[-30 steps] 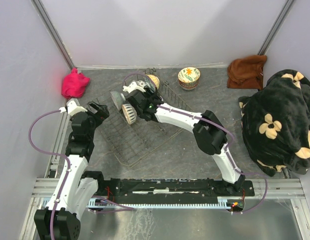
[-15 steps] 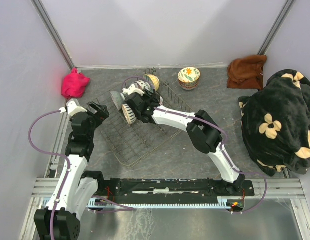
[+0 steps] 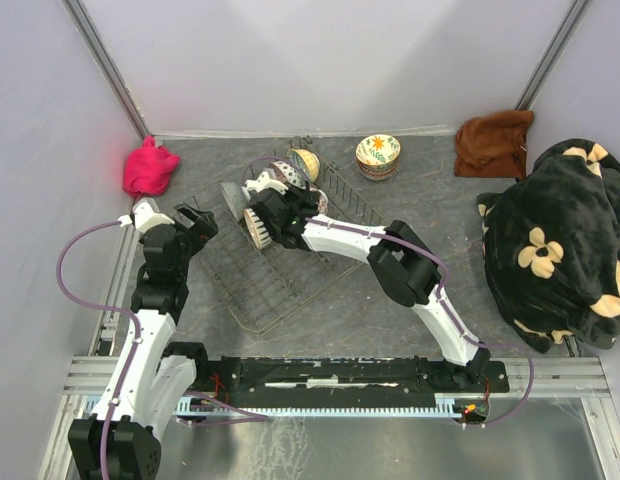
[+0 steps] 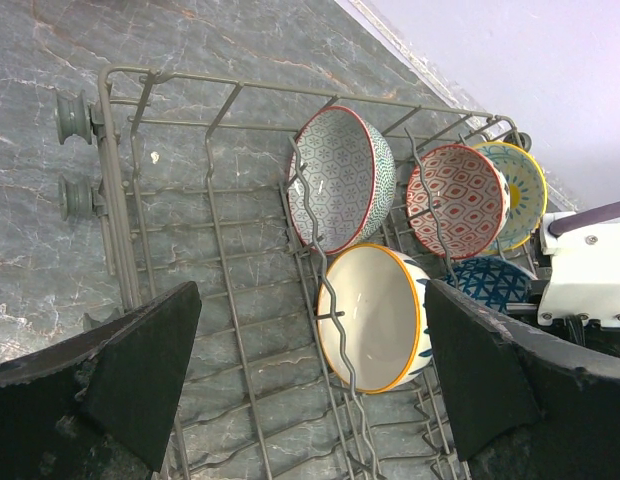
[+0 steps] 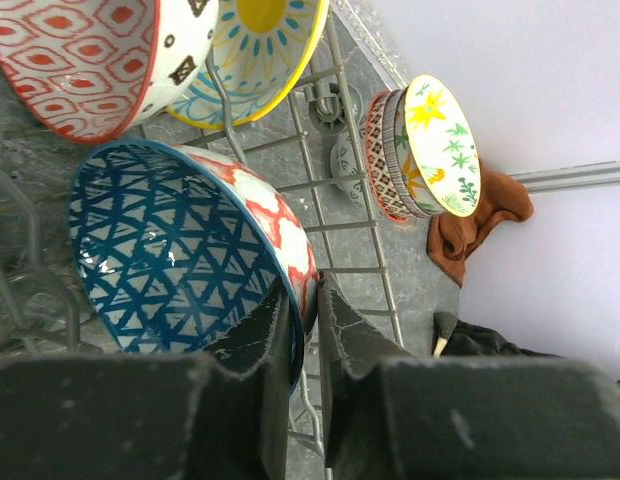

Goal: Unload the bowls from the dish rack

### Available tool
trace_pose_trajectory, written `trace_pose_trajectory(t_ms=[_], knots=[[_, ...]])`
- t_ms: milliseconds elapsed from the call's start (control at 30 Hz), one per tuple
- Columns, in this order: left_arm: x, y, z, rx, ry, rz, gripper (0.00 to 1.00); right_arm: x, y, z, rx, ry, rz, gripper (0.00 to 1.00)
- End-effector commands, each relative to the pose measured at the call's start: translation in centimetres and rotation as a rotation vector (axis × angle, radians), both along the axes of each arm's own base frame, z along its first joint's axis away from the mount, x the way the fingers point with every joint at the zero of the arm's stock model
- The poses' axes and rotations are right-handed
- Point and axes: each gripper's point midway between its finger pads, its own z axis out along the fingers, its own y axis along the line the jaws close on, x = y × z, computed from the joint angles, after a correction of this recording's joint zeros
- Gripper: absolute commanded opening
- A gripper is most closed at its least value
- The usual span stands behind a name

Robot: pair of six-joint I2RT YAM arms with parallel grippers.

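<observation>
Over the left edge of the dish rack (image 3: pixel 280 280) hangs the left gripper (image 3: pixel 198 218), its fingers (image 4: pixel 140 370) spread wide and clear of every bowl; inside the rack, on edge between the tines, stand a cream bowl (image 4: pixel 370 315) with an orange rim and, just behind it, a hexagon-patterned bowl (image 4: pixel 340 180); deeper in the rack the right gripper (image 5: pixel 308 300) is pinched on the rim of a blue-lattice bowl (image 5: pixel 180 250), one finger inside and one against its red-and-white outside; past that, at the rack's far end, a red-diamond bowl (image 5: pixel 90 60) leans beside a sunburst bowl (image 5: pixel 260 40); just beyond the rack's far right corner a stack of bowls (image 3: pixel 378 155) sits on the table; a pink cloth (image 3: pixel 150 168) lies past the rack's far left corner, a brown cloth (image 3: pixel 493 142) and a flowered blanket (image 3: pixel 560 245) well off to the rack's right
</observation>
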Motion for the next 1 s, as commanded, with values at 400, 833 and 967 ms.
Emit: trace_pose_trajectory(t_ms=[400, 833, 967], knots=[[0.4, 0.1, 1.8, -0.017, -0.06, 0.015, 0.99, -0.2, -0.2, 3.6, 0.06, -0.168, -0.073, 0.01], [0.3, 0.1, 1.8, -0.016, -0.06, 0.017, 0.99, -1.5, -1.1, 7.7, 0.102, -0.244, -0.082, 0.01], [0.4, 0.1, 1.9, -0.018, -0.062, 0.015, 0.99, -1.9, -1.6, 9.3, 0.125, -0.262, -0.087, 0.01]])
